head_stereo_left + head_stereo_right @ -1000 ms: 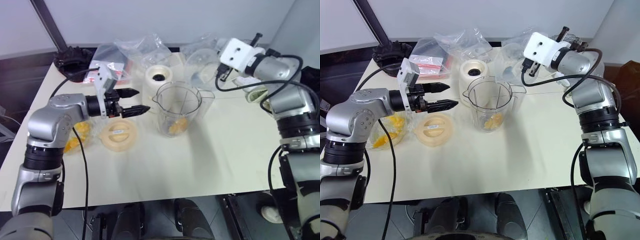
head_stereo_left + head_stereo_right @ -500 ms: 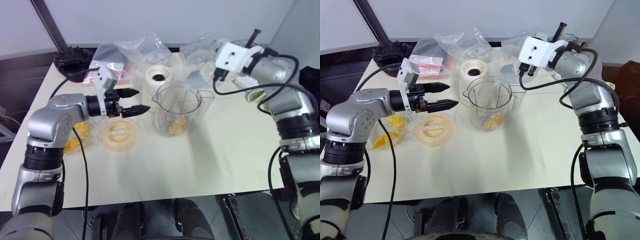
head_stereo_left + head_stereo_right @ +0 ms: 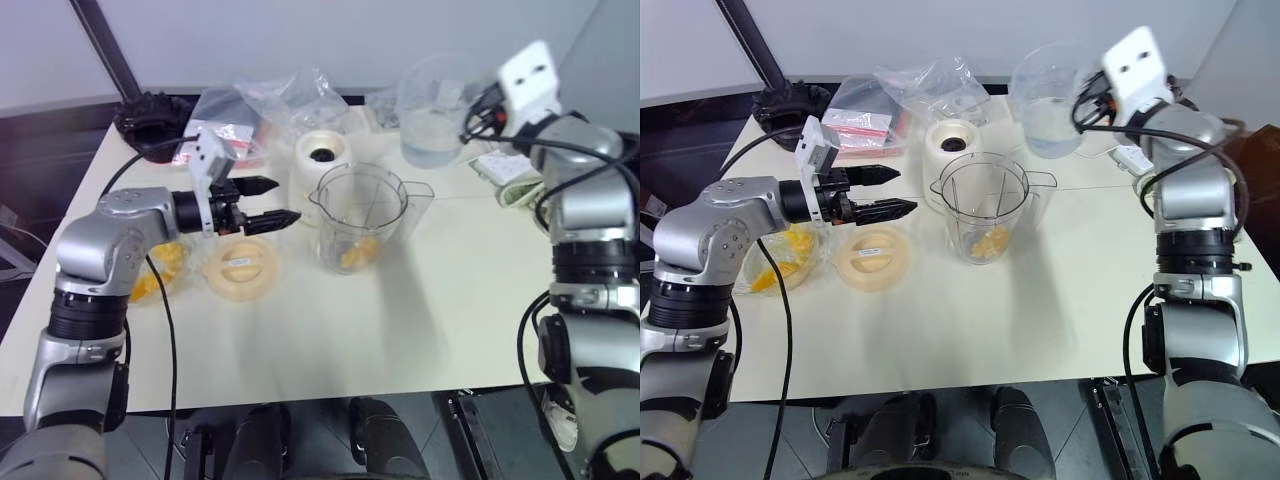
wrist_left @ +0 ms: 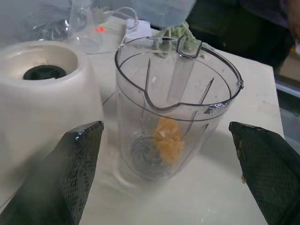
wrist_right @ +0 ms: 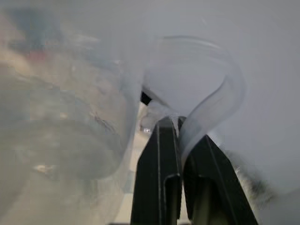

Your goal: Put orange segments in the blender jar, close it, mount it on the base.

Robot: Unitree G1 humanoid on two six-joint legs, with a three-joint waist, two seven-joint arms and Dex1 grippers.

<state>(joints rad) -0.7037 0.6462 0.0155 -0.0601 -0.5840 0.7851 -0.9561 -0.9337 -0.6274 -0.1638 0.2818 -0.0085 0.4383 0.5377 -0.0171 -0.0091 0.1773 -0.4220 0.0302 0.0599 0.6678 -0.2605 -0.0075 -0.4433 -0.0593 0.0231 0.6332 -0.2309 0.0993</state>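
L gripper (image 3: 281, 200) hangs left of centre, jaws wide apart, nothing in them, tips aimed toward frame right at the blender jar (image 3: 365, 215). The jar stands upright at centre, mouth open and no lid on, handle on its right side. A few orange segments (image 4: 166, 140) lie at its bottom by the blade. In the L wrist view the jar sits square between the two fingers, just ahead of them. The pale orange lid (image 3: 239, 268) lies flat on the table (image 3: 460, 300), directly below the L jaws and just left of the jar. The base (image 3: 322, 158) stands just behind the jar, up-left of it, socket facing up. R gripper (image 5: 174, 124) is at upper right, well apart from the jar, pinched tight on the loop handle of a clear cup (image 3: 432, 115) held up off the table. So L arm is the nearer one, and R is busy anyway. Likely next: the lid, needing a short drop w/ little reach. Room: open table in front and to the right of the jar; behind is crowded w/ the base and plastic bags (image 3: 280, 95). More segments in a bowl (image 3: 160, 272) under the L forearm, so watch that elbow.
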